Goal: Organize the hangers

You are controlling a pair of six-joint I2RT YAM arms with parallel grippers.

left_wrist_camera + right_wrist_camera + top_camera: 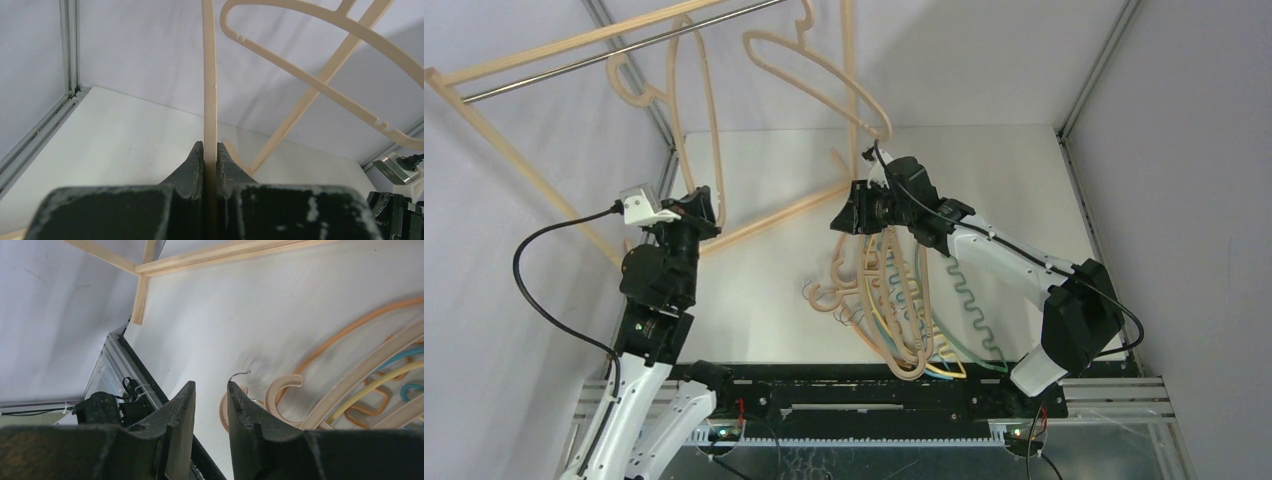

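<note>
Rack (544,65) at the desk's (1014,180) far-left corner carries two wood hangers (819,70); a pile (904,320) waits by the near edge, so most work is left. Left tool (209,147) pinches a hung hanger (209,75); right tool (210,385), narrowly parted and empty, hovers over the pile.

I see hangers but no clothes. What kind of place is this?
Probably a robot test booth: plain white walls with metal rails, two black-and-white robot arms, and a light-wood clothes rack.
</note>
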